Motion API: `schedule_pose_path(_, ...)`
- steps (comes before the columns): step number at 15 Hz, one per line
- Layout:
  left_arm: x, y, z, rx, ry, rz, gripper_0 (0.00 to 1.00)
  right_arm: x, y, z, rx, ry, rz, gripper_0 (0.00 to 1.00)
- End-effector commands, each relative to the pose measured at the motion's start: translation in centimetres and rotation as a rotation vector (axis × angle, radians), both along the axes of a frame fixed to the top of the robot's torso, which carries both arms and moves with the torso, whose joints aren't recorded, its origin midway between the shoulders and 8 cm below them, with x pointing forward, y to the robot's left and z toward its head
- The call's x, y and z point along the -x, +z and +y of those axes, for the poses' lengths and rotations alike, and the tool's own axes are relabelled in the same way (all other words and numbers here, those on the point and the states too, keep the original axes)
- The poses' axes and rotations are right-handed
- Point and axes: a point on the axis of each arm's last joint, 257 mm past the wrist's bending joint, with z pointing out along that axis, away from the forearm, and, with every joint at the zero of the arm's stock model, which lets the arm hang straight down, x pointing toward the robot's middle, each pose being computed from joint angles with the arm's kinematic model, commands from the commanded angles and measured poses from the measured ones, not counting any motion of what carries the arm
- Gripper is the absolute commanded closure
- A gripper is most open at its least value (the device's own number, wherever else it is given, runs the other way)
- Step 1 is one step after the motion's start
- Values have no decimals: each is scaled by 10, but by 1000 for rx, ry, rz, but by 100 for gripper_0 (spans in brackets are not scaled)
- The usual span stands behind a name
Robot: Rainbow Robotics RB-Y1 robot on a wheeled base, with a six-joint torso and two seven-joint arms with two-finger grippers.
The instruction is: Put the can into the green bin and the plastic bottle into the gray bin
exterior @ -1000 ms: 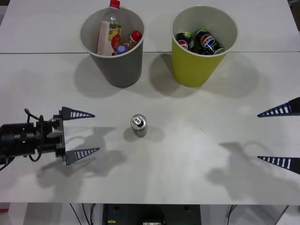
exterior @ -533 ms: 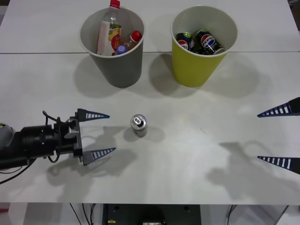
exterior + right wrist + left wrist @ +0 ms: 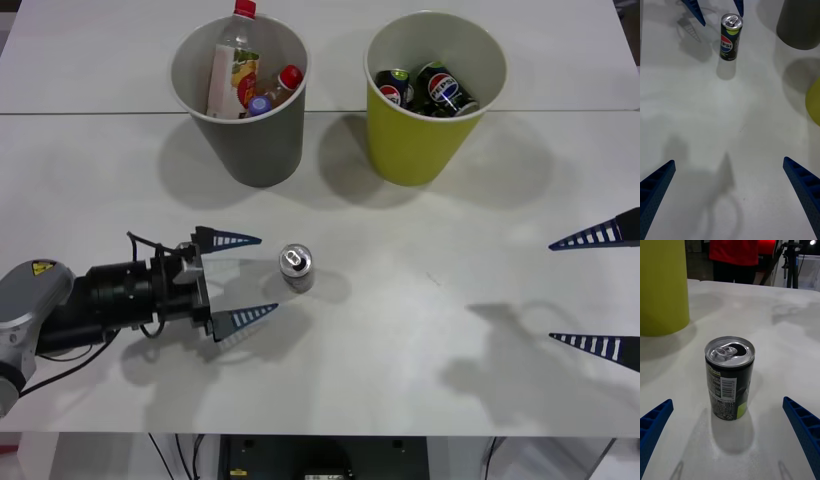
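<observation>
The can (image 3: 296, 267) stands upright on the white table (image 3: 420, 330), center of the front view, w/ silver top and pull tab up, dark sides. Left end effector (image 3: 240, 277) sits at lower left of frame, just beside the can; fingers spread wide, released, nothing between them, tips short of the can on its left side. In the left wrist view the can (image 3: 729, 383) is centered between the two blue fingers (image 3: 653, 424), not touching either. Right end effector (image 3: 597, 291) is parked at the right edge, mid-height, also spread wide and holding nothing, well apart from the can. Gray bin (image 3: 250, 140) at upper left-center holds plastic bottles (image 3: 232, 62) w/ red caps; green bin (image 3: 415, 140) at upper right-center holds cans (image 3: 432, 88). Both bins stand upright, near each other, apart from the can.
</observation>
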Motion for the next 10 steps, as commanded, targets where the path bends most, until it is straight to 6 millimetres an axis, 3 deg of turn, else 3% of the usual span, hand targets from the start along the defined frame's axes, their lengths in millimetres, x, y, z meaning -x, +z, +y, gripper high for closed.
schedule_pose_path(1,-3,-1,-16,14,4,-3,0,0,0,0,0,0,0,0)
schedule_pose_path(10,-14,-6,-57,23,3,0,0,0,0,0,0,0,0,0)
